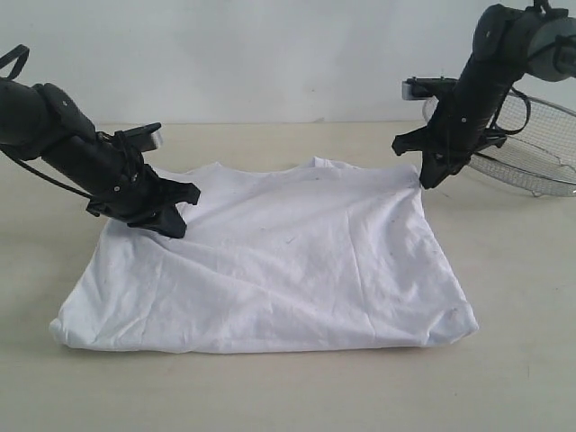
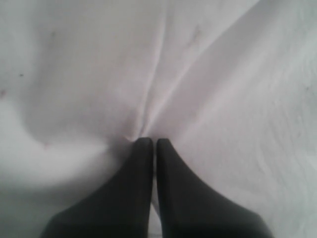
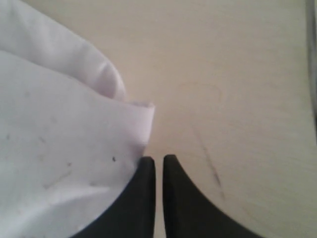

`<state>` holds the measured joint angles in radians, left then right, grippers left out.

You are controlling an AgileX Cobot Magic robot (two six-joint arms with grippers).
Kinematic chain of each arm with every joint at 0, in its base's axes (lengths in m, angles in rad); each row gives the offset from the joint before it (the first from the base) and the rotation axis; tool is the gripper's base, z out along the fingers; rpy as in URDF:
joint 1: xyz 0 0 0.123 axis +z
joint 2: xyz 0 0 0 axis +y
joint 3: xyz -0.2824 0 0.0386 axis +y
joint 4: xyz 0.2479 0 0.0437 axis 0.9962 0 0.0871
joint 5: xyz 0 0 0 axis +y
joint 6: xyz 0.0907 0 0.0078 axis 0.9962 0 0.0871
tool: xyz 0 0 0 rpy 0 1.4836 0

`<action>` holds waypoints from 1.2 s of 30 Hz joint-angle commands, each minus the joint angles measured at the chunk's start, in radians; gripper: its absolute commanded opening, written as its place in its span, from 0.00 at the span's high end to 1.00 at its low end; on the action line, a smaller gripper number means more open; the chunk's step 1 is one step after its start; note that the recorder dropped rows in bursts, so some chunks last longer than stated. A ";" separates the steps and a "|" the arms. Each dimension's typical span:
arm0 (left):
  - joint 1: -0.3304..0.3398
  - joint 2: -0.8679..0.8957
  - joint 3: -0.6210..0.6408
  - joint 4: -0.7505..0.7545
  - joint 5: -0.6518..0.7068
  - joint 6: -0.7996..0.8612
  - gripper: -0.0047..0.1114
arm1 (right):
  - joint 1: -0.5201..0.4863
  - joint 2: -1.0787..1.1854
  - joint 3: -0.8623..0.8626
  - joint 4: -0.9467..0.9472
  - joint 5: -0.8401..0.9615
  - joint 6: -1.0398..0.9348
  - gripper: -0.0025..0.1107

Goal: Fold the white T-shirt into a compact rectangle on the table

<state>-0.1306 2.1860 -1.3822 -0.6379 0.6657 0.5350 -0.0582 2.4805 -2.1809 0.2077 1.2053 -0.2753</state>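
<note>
- The white T-shirt [image 1: 270, 279] lies in the middle of the bench [image 1: 504, 387] as a wide, doubled slab, with its rounded edge near and its neckline far.
- The left hand [image 1: 173, 219] is down on the far-left corner with its jaws together. Creases run into its tips, so I judge that a pinch of cloth is clamped there.
- The right hand [image 1: 428, 180] stands at the far-right corner, jaws together too. The hem touches one finger, but no cloth shows between the two, so that grip looks empty.
- To fold well, the right side probably needs a true hold on its corner first. Lifting by one corner alone would likely drag the shirt askew.
- Both corners should then rise level and travel together, low enough that the layers underneath do not slide.
- The right arm should keep clear of the wire basket [image 1: 531, 157], which sits just beside it on the far right.
</note>
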 commanded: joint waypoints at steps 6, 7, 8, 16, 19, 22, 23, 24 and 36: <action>0.009 0.021 0.015 0.078 0.005 -0.005 0.92 | -0.002 -0.028 -0.108 -0.009 0.016 -0.010 0.98; 0.009 0.021 0.015 0.078 0.001 -0.005 0.92 | -0.002 -0.035 -0.118 -0.005 0.016 -0.010 0.98; 0.009 0.021 0.015 0.078 -0.004 -0.005 0.92 | -0.002 -0.043 -0.122 0.004 0.016 -0.013 0.98; 0.009 -0.042 0.013 0.082 -0.067 -0.005 0.92 | -0.002 -0.099 -0.122 0.126 0.016 -0.101 0.98; 0.016 -0.075 0.013 0.082 -0.096 0.000 0.92 | -0.002 -0.112 -0.114 0.119 0.016 -0.099 0.98; 0.018 -0.098 0.013 0.082 -0.148 0.005 0.92 | -0.002 -0.147 -0.067 0.121 0.016 -0.099 0.98; 0.018 -0.106 0.013 0.082 -0.161 0.018 0.92 | -0.002 -0.162 -0.043 0.121 0.016 -0.099 0.98; 0.018 -0.109 0.011 0.079 -0.161 0.029 0.92 | -0.002 -0.178 -0.014 0.125 0.016 -0.099 0.98; 0.035 -0.220 0.030 0.242 -0.034 -0.005 0.92 | -0.002 -0.396 0.392 0.169 0.016 -0.207 0.98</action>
<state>-0.1106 2.0119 -1.3715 -0.4476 0.5939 0.5584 -0.0582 2.1434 -1.8556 0.3736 1.2190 -0.4564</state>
